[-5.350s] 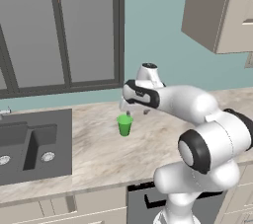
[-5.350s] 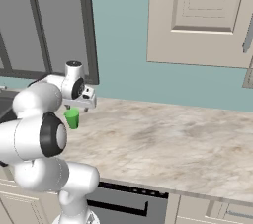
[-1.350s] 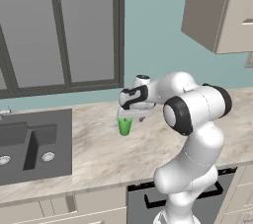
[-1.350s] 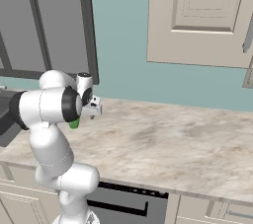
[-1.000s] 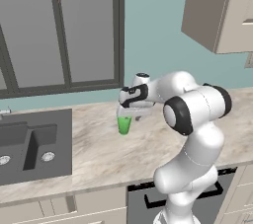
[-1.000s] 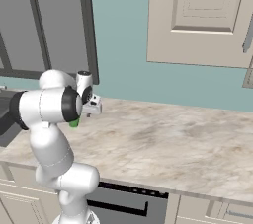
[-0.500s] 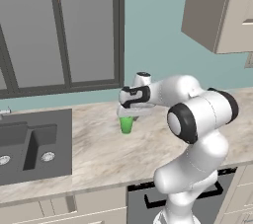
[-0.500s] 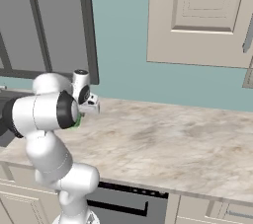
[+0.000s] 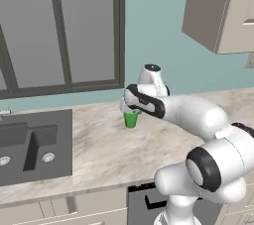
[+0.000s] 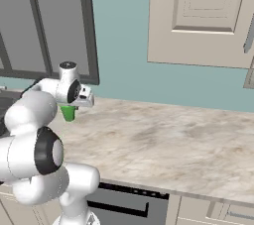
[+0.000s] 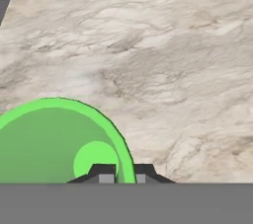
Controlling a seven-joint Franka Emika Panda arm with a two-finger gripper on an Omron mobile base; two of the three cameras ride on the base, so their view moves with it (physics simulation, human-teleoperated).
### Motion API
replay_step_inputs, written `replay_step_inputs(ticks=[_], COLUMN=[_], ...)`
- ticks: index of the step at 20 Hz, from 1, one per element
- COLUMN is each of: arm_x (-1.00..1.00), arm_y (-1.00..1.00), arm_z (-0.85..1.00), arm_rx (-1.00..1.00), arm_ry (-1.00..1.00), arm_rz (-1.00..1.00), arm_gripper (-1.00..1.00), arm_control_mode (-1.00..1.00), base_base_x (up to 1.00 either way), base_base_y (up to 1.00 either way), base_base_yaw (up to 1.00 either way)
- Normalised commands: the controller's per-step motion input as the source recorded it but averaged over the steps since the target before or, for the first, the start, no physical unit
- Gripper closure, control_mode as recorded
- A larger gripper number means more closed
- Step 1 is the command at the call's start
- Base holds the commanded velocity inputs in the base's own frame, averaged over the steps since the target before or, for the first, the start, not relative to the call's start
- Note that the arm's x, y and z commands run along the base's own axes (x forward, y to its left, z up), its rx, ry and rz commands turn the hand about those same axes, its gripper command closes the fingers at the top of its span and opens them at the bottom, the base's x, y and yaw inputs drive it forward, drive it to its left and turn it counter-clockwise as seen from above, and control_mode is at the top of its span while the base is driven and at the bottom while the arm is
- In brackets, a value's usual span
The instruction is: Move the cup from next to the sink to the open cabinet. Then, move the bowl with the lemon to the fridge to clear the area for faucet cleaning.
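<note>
My end effector (image 11: 120, 172) pinches the cup's (image 9: 131, 119) rim near the surface's (image 9: 99, 144) back edge, right of the sink (image 9: 31, 142). I should keep lifting it straight up, keeping it level.

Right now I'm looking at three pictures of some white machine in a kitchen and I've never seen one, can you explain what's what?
It is a white robot arm on a base, in a computer-drawn kitchen. Two pictures come from cameras behind the arm, to its left and right. The third is from a camera on its hand. Above the marble counter hangs a small green cup, right of a dark sink. The gripper at the arm's end has closed its two fingers on the cup's rim, one inside, one outside. A beige wall cabinet hangs above.
</note>
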Motion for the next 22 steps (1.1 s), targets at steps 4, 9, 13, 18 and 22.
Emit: replay_step_inputs(ticks=[4, 9, 13, 18, 22], arm_x=[-0.98, 0.00, 0.00, 0.00, 0.00], arm_y=[-0.01, 0.00, 0.00, 0.00, 0.00], arm_z=[0.73, 0.00, 0.00, 0.00, 0.00], arm_rx=[0.00, 0.00, 0.00, 0.00, 0.00], arm_ry=[-0.37, 0.00, 0.00, 0.00, 0.00], arm_rz=[0.00, 0.00, 0.00, 0.00, 0.00], arm_gripper=[1.00, 1.00, 1.00, 1.00, 1.00], arm_control_mode=[-1.00, 1.00, 1.00, 1.00, 1.00], base_base_x=[0.00, -1.00, -1.00, -0.78, -0.43], base_base_y=[0.00, 0.16, 0.61, 1.00, 1.00], base_base_yaw=[0.00, 0.00, 0.00, 0.02, 0.04])
